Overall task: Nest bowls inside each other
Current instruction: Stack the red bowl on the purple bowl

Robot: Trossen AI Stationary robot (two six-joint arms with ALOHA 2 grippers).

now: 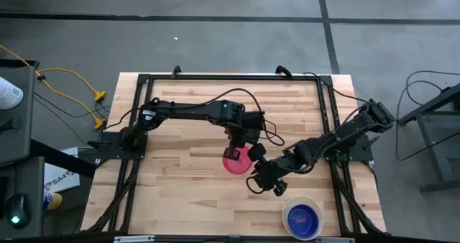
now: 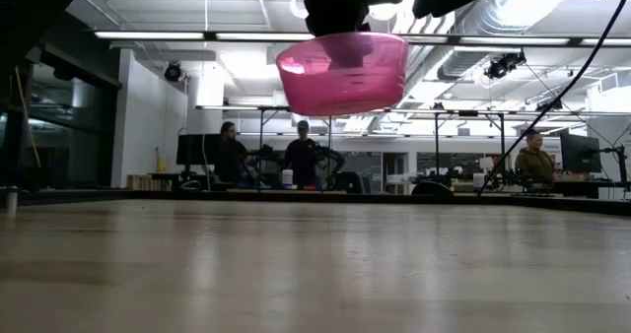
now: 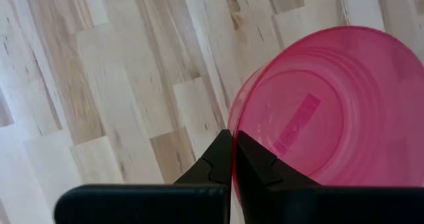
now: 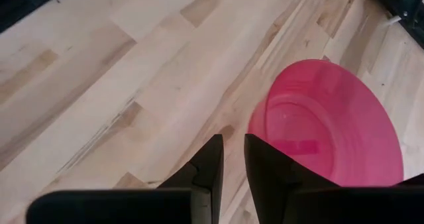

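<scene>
Above the middle of the wooden table [image 1: 187, 128], we see the left gripper [image 3: 232, 159] pinching the round pinkish-red plastic bowl [image 2: 343, 72] by its rim, held aloft presumably for nesting, while the right gripper [image 4: 233, 159] waits beside, fingers slightly parted.

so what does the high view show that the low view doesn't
Only the high view shows the white bowl with a blue bowl nested inside, near the table's front right corner, plus both arms meeting mid-table. Only the low view shows the pink bowl lifted clear of the table, with people in the room behind. Both show the pink bowl and the wooden table.
</scene>
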